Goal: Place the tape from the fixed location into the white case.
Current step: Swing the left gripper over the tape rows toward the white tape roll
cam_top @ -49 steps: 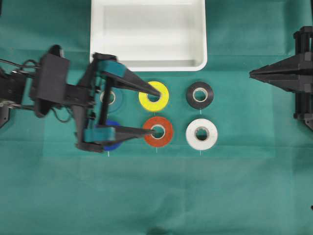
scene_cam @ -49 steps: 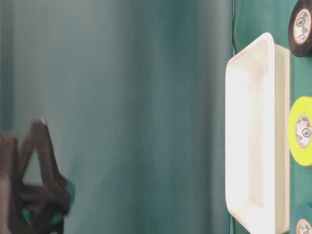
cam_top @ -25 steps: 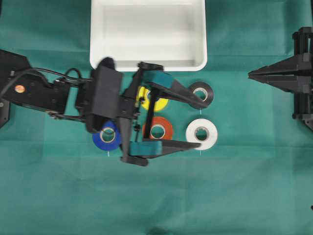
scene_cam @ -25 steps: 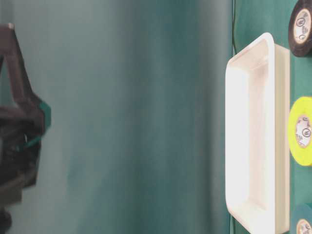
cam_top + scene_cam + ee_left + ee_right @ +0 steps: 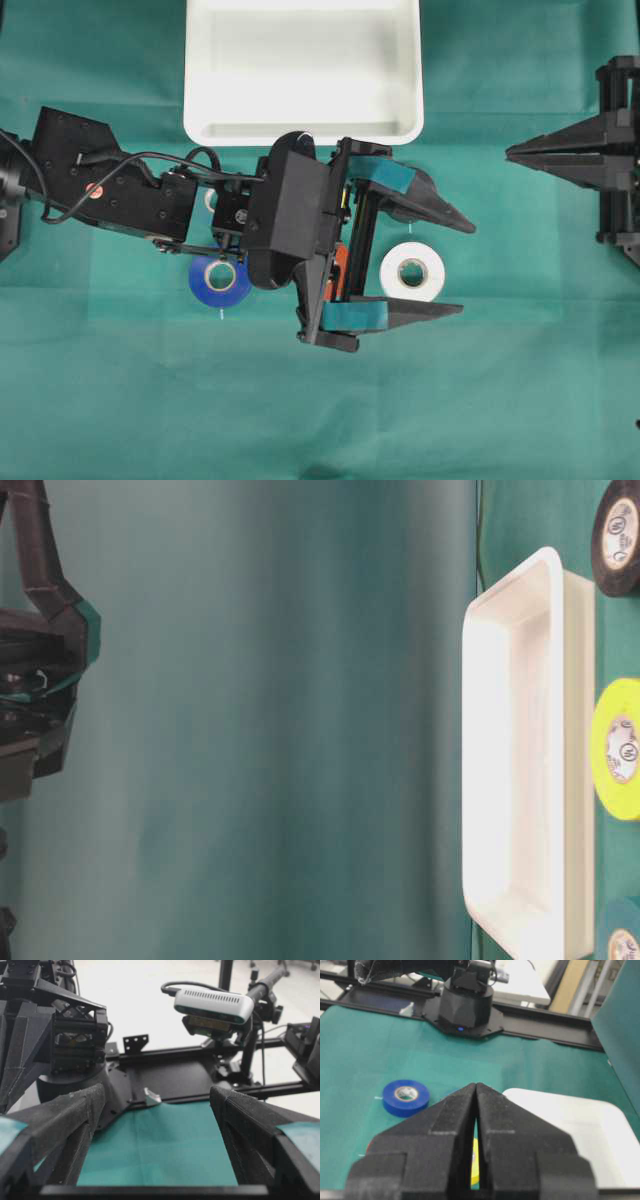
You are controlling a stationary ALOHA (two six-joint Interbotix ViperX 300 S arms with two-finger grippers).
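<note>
Reaching right across the rolls, the left end effector (image 5: 455,265) now hangs spread wide around the tape (image 5: 412,272), ready to straddle it. Tape rests on the counter (image 5: 520,380), below the case (image 5: 303,128). Right end effector (image 5: 515,152) waits closed.

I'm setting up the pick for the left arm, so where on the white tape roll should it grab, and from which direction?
Grip the tape across its outer wall, coming straight down from above. It lies flat on the green cloth with its core hole facing up, apart from other rolls, so both sides are probably free. The left gripper is open, its fingers already either side of the roll in the overhead view.
</note>
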